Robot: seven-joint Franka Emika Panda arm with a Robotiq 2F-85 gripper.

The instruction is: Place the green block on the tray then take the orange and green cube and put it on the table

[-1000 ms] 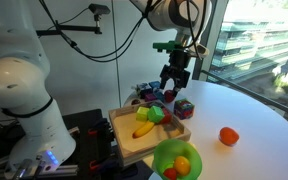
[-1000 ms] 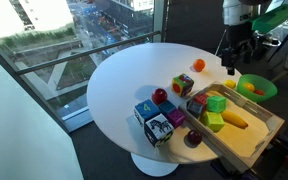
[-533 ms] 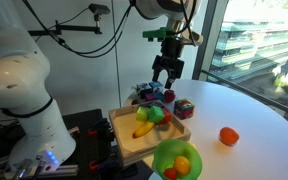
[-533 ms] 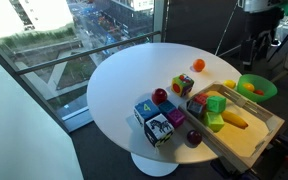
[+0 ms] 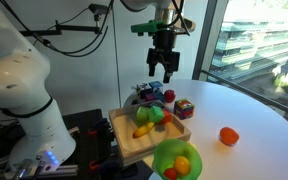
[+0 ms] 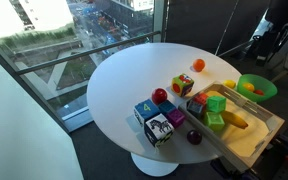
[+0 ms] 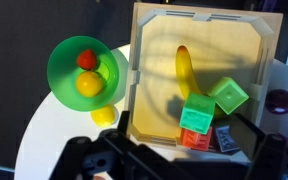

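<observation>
My gripper (image 5: 164,66) hangs open and empty high above the back of the light-wood tray (image 5: 127,146). In the wrist view the open jaws (image 7: 179,163) frame the tray (image 7: 154,40) from above. Two green blocks lie in the tray: a bright-green one (image 7: 195,116) (image 6: 214,121) and a lighter one (image 7: 228,95) (image 6: 216,103), next to a banana (image 7: 183,68). The orange and green cube (image 5: 184,107) (image 6: 183,85) sits on the white table (image 6: 134,70), apart from the tray.
A lime-green bowl (image 7: 69,85) (image 5: 165,157) with red and yellow fruit stands beside the tray. An orange fruit (image 5: 228,136), a red apple (image 6: 161,96) and several picture cubes (image 6: 156,121) lie on the table. An orange-red block (image 7: 192,139) sits at the tray's rim.
My gripper has risen and drawn back from above the tray, empty. The blocks and the cube have not moved.
</observation>
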